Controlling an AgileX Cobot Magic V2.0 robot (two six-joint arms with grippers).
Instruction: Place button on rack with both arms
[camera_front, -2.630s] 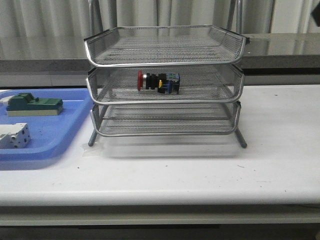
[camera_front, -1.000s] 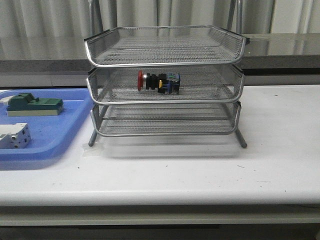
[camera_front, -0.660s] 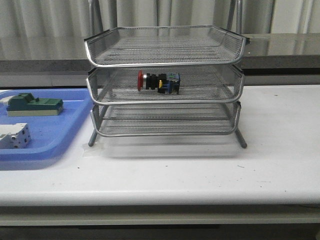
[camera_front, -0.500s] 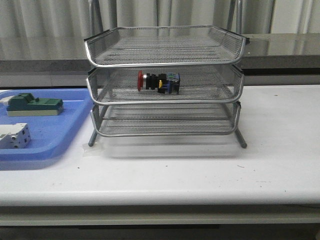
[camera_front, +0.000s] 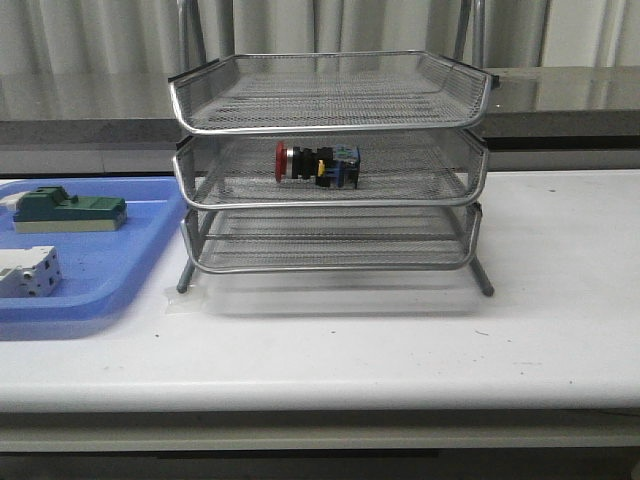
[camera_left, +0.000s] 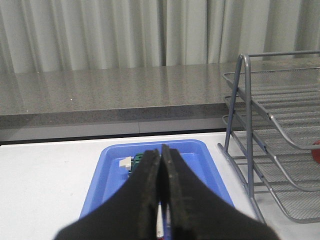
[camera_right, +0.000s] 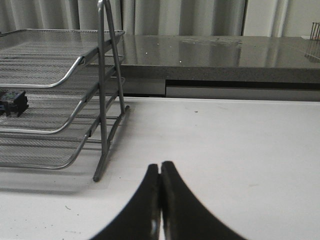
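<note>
Red-capped button on rack middle tier, wrist views: end effectors closed

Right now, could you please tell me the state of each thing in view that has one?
Button: lying on its side in the middle tier, red cap to the left.
Rack: upright on the table, top and bottom tiers hold nothing.
Blue tray: flat on the table, left of the rack, holding two blocks.
Left gripper: shut, holding nothing.
Right gripper: shut, holding nothing.

The button lies in the rack's middle tier, the tray to its left.
</note>
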